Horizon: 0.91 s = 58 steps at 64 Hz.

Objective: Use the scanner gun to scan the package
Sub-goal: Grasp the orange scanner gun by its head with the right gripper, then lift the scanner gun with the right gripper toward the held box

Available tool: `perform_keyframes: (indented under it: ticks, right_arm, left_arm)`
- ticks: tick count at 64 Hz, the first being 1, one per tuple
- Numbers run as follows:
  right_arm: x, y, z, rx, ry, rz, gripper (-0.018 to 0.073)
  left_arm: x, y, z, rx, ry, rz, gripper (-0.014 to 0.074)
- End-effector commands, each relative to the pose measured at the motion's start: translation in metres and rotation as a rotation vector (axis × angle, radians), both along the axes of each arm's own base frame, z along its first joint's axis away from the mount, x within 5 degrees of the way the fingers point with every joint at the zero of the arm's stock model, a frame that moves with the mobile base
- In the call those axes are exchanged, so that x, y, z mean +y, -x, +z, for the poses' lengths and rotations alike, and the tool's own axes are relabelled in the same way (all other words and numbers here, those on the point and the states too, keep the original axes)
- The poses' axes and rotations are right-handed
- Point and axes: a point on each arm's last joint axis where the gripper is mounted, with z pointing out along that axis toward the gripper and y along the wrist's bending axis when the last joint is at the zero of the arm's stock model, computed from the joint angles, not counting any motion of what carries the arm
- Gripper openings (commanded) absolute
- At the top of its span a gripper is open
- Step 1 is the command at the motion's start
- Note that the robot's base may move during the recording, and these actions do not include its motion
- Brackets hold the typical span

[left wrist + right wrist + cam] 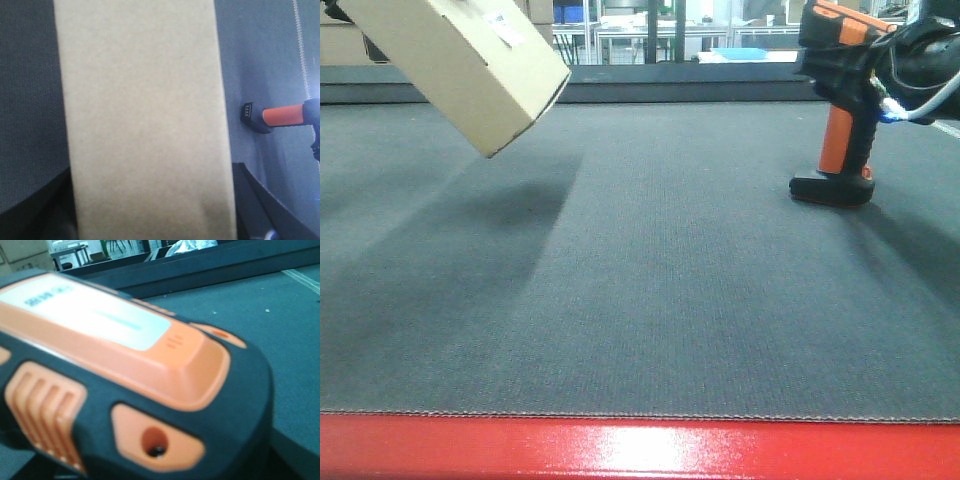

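While package (470,60) hangs tilted above mat (640,300) | left gripper (150,215) clamped on it | scanner gun (840,130) upright on mat | right gripper (920,60) at its head, grip unclear

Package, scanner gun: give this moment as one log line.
package: aloft, in left gripper | scanner gun: base on mat, right gripper at head

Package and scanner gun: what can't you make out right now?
Barcode label: front view, too small and slanted to read; left wrist view shows only a plain package face.
Right gripper: its hold is hidden behind the scanner gun.
Right wrist view: blurred scanner head fills it.
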Motion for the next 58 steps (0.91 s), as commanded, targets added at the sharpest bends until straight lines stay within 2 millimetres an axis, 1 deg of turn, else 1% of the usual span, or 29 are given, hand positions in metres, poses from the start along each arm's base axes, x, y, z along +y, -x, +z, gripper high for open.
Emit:
perform_keyframes:
  ticks: [1, 2, 4, 16, 23, 34, 42, 52, 58]
  right_arm:
    - [-0.002, -0.002, 0.003, -0.019, -0.006, -0.013, -0.0062]
    - [-0.002, -0.002, 0.003, -0.019, -0.006, -0.013, -0.011]
    - [-0.002, -0.002, 0.003, -0.019, -0.006, -0.013, -0.0167]
    - [-0.002, -0.001, 0.005, -0.021, -0.008, -0.012, -0.0154]
    - [0.002, 0.001, 0.015, -0.025, 0.021, 0.038, -0.0154]
    - [0.012, 0.001, 0.043, 0.004, 0.119, 0.169, -0.0154]
    - [0.019, -0.002, 0.066, 0.041, 0.228, 0.253, -0.0154]
    - [0.022, -0.008, 0.09, 0.122, 0.414, 0.318, -0.0154]
    - [0.021, -0.012, 0.101, 0.149, 0.475, 0.32, -0.0154]
  left_arm:
    - [-0.003, 0.003, 0.01, -0.033, 0.024, 0.001, -0.0111]
    - [-0.003, 0.003, 0.01, -0.033, 0.024, 0.001, -0.0111]
    - [-0.003, 0.003, 0.01, -0.032, 0.024, -0.001, -0.0111]
    - [-0.003, 0.004, 0.009, -0.025, 0.024, -0.006, -0.0111]
    - [-0.003, 0.005, 0.009, -0.017, 0.024, -0.012, -0.0111]
    - [0.001, 0.007, 0.005, 0.006, -0.038, -0.023, -0.0111]
    - [0.006, 0.007, 0.002, 0.012, -0.111, -0.016, -0.0111]
    - [0.01, 0.007, -0.001, 0.016, -0.168, -0.01, -0.0111]
    - [0.011, 0.007, -0.001, 0.017, -0.177, -0.01, -0.0111]
